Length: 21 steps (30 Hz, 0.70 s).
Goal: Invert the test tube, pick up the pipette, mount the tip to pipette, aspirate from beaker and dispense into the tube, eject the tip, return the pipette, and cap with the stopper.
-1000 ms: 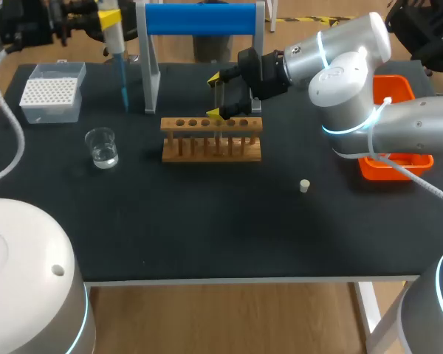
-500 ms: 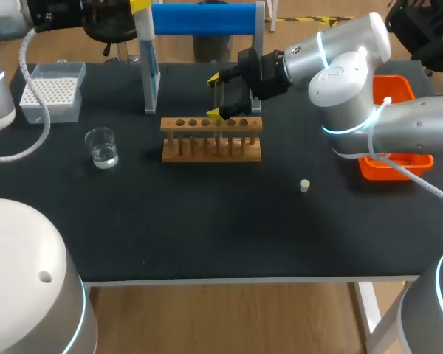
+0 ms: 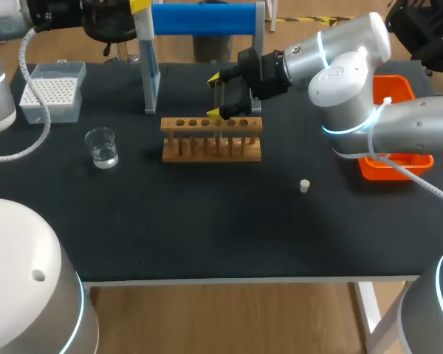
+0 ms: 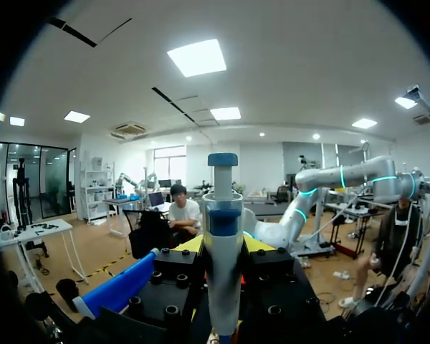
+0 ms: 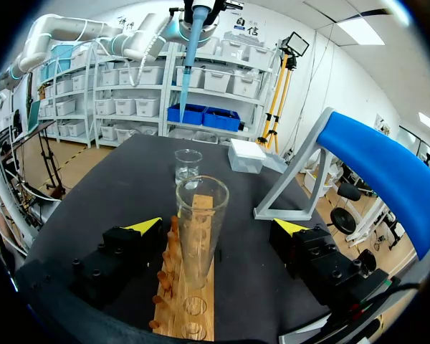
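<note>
At the table's far left corner sits the tip box (image 3: 52, 92), white tips in rows. Nearer the front and a little right of it stands the beaker (image 3: 102, 147), with clear liquid in the bottom.

Over the back edge, the left arm comes in from the far left corner. The left gripper (image 4: 223, 247) is closed on the pipette (image 3: 145, 37): both fingers press its white body from either side, with the yellow tips showing just behind it. The pipette hangs upright, plunger end up, with a blue tip on its lower end pointing at the table. In the head view it lines up with the left leg of the stand (image 3: 199, 18); whether the two touch I cannot tell. The stand is a blue bar on grey legs at the back middle.

Just in front of the stand lies the rack (image 3: 212, 139), a wooden one with a row of holes. The tube (image 5: 199, 222) stands upright, mouth up, with its lower end at the rack, towards the rack's right end. The right gripper (image 3: 218, 96) reaches in from the right and straddles the tube, fingers spread wide with a gap on each side, so it has hold of nothing.

Right of the rack and nearer the front, the stopper (image 3: 304, 186) lies alone on the black top, well apart from everything. At the right edge sits an orange bin (image 3: 395, 166), partly hidden by the right arm.
</note>
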### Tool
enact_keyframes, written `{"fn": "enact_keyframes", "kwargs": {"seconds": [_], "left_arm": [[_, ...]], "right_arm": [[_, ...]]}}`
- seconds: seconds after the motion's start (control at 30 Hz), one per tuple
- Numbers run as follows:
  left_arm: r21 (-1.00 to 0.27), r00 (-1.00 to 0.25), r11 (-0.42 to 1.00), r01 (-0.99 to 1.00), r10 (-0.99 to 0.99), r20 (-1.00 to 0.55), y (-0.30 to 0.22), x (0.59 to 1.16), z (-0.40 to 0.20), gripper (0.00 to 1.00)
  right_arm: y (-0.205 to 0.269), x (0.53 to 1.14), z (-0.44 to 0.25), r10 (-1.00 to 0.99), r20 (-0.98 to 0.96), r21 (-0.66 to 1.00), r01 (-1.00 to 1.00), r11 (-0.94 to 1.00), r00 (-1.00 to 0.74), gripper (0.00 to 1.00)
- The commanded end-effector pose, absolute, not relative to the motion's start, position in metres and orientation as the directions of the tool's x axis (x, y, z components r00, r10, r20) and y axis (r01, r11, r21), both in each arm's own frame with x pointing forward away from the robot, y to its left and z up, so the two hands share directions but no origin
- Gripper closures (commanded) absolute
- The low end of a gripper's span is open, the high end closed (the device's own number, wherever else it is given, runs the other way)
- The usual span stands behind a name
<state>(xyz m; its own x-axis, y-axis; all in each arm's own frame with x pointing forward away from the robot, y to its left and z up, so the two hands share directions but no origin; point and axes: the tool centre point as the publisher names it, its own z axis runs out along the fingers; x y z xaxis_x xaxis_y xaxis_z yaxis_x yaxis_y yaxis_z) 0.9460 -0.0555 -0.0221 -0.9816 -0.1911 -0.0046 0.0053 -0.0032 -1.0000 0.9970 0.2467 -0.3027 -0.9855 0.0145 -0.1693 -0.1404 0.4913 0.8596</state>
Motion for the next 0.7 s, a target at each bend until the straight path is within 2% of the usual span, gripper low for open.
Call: {"fn": "enact_keyframes", "kwargs": {"seconds": [0.03, 0.7], "left_arm": [[-1.0, -0.982, -0.001, 0.004, -0.19, -0.004, -0.055, 0.946, -0.021, 1.0], [-0.998, -0.994, -0.036, -0.045, -0.093, 0.048, -0.127, 0.951, 0.013, 1.0]], "right_arm": [[0.247, 0.998, -0.303, 0.013, -0.169, 0.859, -0.141, 0.492, -0.985, 0.0], [0.247, 0.998, -0.303, 0.013, -0.169, 0.859, -0.141, 0.492, -0.985, 0.0]]}}
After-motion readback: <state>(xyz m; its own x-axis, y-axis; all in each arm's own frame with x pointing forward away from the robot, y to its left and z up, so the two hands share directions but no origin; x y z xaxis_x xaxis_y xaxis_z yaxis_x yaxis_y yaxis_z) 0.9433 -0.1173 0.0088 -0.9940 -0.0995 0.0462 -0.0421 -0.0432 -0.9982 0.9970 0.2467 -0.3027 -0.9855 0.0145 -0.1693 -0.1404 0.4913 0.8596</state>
